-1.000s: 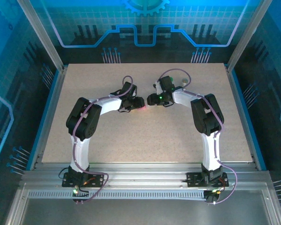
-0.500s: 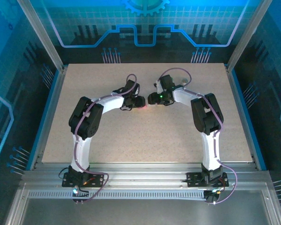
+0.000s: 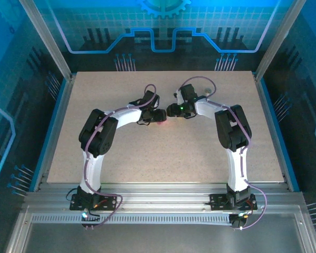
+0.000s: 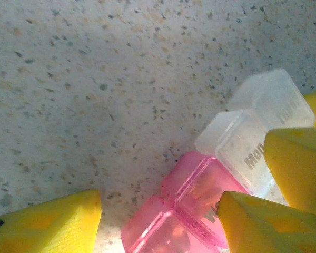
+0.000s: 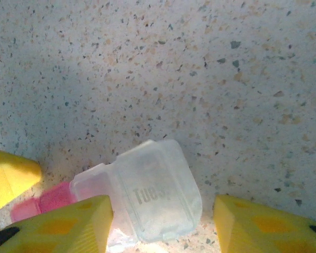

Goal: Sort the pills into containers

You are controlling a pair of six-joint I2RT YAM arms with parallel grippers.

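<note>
One pill box (image 4: 221, 174): clear-and-pink weekday organiser, flat on the table (image 3: 147, 153), mid-table between the two claws (image 3: 162, 121). Clear cells read "Mon" and "Tues" (image 5: 152, 195).
Box contents: blurred through the pink cells, so you can't count pills here.
Right gripper (image 5: 162, 205): jaws apart, straddling the clear "Tues" end. One finger is touching or just beside it and there is a gap on the other side, so it's not clamped. Right wrist view.
Left gripper (image 4: 158, 211): jaws wide apart, low over the pink end. One finger is over the pink cells, the other is on bare table well clear of the box. Left wrist view.
Changed: left gripper has edged in toward the right one; the right one has barely shifted.
Meaning: you're closing on the box from both ends. Nothing is gripped, and sorting looks not yet begun.
Next, my guess: pin one end before you work a lid, or the box may skid.
</note>
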